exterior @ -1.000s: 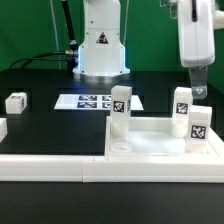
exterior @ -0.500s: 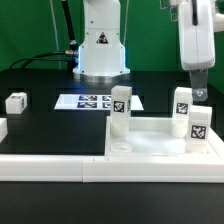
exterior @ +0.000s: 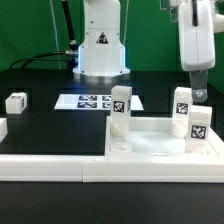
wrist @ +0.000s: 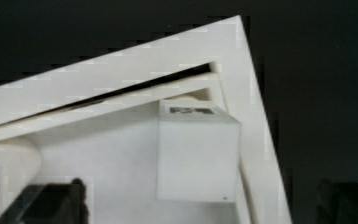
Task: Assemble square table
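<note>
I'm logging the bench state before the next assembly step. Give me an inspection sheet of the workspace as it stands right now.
Surface: black table, low white border wall along the near edge.
Job's things: square table slab lies rim-up at the exterior view's right; three leg blocks stand upright on it; one loose leg block lies at the exterior view's left.
Clutter: part of a white piece at the left edge, cut off by the frame.
Gripper: gripper open, holding nothing, above the slab's near right corner.
Cables: dark cables behind the robot base.
Surroundings: marker board flat on the table.
</note>
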Available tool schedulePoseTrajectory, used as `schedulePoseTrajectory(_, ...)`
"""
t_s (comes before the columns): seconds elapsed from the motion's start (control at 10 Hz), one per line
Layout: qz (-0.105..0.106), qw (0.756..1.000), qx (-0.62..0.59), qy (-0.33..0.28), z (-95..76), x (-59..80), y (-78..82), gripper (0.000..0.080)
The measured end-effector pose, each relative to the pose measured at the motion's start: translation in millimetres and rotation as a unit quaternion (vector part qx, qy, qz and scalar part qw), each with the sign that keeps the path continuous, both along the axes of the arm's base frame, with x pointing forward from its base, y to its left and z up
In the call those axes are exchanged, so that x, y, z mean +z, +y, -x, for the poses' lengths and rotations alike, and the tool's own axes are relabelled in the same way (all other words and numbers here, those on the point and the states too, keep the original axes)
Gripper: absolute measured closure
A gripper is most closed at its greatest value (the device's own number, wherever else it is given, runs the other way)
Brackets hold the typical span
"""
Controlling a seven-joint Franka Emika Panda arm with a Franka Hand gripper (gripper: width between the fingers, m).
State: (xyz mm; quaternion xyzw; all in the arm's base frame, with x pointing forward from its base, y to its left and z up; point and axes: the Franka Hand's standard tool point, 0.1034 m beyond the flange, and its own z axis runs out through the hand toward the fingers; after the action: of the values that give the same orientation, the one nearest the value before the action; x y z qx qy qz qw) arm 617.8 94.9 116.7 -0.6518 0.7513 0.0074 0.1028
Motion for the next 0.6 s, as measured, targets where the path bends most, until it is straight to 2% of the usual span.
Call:
schedulePoseTrajectory(0.1,0.003,0.999,0.038,-0.016,15.3,12.6,-24.2,0.015)
schedulePoseTrajectory(0.2,0.01,0.996,0.085,-0.021,29.0,18.4,-36.8,0.015)
schedulePoseTrajectory(0.3,0.023,0.987,0.157,-0.033,34.5,22.7,-50.3,0.015)
schedulePoseTrajectory(0.4,0.035,0.974,0.217,-0.049,38.4,33.6,-70.2,0.015)
schedulePoseTrajectory(0.5,0.049,0.961,0.265,-0.062,42.6,36.9,-83.2,0.015)
schedulePoseTrajectory(0.6,0.057,0.947,0.309,-0.066,42.7,35.3,-82.2,0.015)
